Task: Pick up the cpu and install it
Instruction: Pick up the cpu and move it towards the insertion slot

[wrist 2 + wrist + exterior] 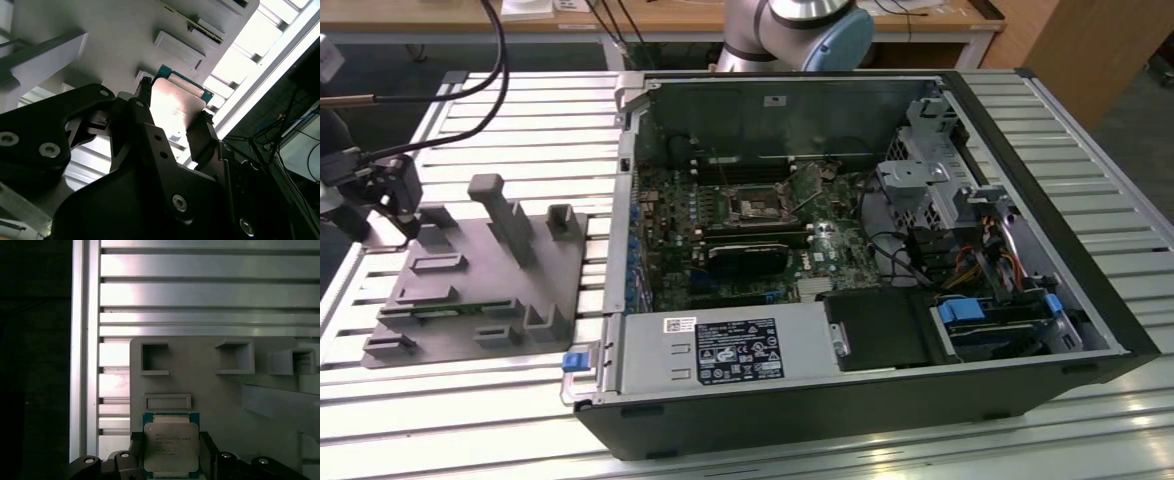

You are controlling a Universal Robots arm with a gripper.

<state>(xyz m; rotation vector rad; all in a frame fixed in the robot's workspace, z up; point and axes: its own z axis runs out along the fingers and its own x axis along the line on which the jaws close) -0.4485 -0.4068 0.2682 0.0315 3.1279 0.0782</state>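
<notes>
The cpu point(171, 446), a flat square chip with a shiny metal top and a teal rim, sits between my gripper's point(171, 454) two dark fingers point(136, 452), which press on its opposite sides. In the second wrist view the cpu point(176, 107) shows the same way, with the gripper point(175, 111) shut on it just over the grey plastic tray point(100, 30). The chip does not touch the tray. In the exterior view the gripper point(394, 212) is at the tray's point(467, 300) far left corner. The dark socket point(758, 207) lies on the motherboard inside the open computer case point(1067, 300).
The tray carries several upright blocks point(500, 215) and square pockets point(154, 358). It lies on a slatted metal table point(480, 400), to the exterior view's left of the case. Black cables point(467, 110) hang over the table's far left. The arm's base point(801, 30) stands behind the case.
</notes>
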